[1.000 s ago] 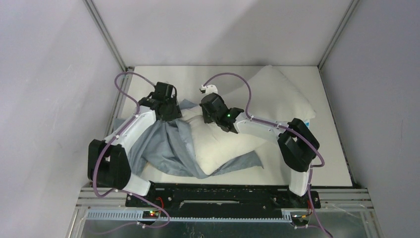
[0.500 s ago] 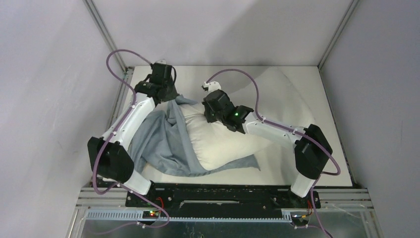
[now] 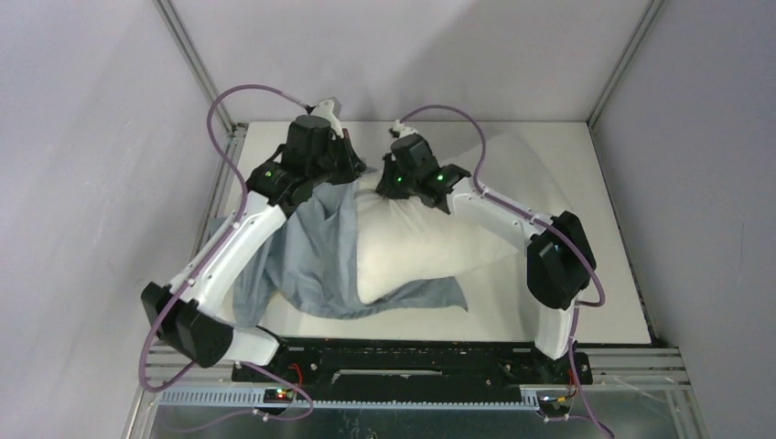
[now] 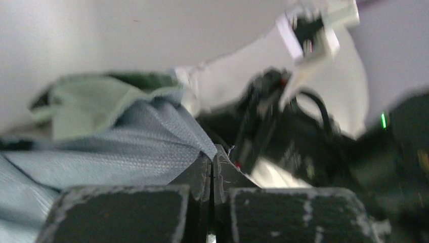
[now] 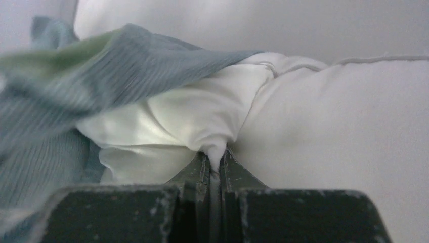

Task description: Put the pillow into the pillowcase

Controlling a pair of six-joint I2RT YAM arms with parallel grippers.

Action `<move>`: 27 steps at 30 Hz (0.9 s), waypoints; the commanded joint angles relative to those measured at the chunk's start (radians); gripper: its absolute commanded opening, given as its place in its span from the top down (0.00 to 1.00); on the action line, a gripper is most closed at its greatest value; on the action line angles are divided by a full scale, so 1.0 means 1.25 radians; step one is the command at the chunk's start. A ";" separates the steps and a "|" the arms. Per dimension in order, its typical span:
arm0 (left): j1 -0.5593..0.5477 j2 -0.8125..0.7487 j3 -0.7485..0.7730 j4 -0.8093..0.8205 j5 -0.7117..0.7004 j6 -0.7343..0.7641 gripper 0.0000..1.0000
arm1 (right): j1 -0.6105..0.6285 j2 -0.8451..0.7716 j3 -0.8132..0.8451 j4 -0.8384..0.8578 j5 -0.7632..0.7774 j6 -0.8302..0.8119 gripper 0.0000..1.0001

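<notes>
The off-white pillow [image 3: 430,242] lies across the middle of the table, its left end inside the blue-grey pillowcase [image 3: 307,251]. My left gripper [image 3: 340,176] is shut on the pillowcase's hem [image 4: 152,147] at the far left of the pillow, and its pale green inner side [image 4: 86,101] shows. My right gripper [image 3: 395,183] is shut on a pinch of the pillow's fabric [image 5: 217,121] near its far edge, close beside the left gripper. The pillowcase edge [image 5: 101,76] drapes over the pillow in the right wrist view. The pillow's tag is hidden.
The white tabletop [image 3: 586,302] is walled by grey panels on the left, back and right, with metal posts at the back corners. The arm bases sit on a black rail [image 3: 412,361] at the near edge. Purple cables loop above both wrists.
Both grippers have moved toward the back of the table and closer together, lifting the pillowcase hem and the pillow's far edge. The pillowcase has drawn a little further over the pillow's left end.
</notes>
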 commanded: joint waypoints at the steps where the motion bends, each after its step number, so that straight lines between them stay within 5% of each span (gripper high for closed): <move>1: -0.019 -0.080 -0.062 0.135 0.098 -0.097 1.00 | -0.085 0.042 0.039 0.060 -0.019 0.151 1.00; 9: -0.017 0.030 -0.061 0.086 0.077 -0.099 1.00 | -0.101 0.041 0.074 0.094 -0.020 0.144 0.98; 14: 0.003 0.137 0.009 0.055 0.077 -0.118 1.00 | -0.115 -0.053 0.040 0.092 -0.005 0.113 0.51; 17: 0.011 0.204 0.052 0.044 0.089 -0.123 1.00 | -0.112 -0.128 0.029 0.069 0.009 0.070 0.32; 27: 0.027 0.361 0.266 -0.017 0.099 -0.113 1.00 | -0.003 -0.270 -0.154 -0.034 0.120 -0.226 0.10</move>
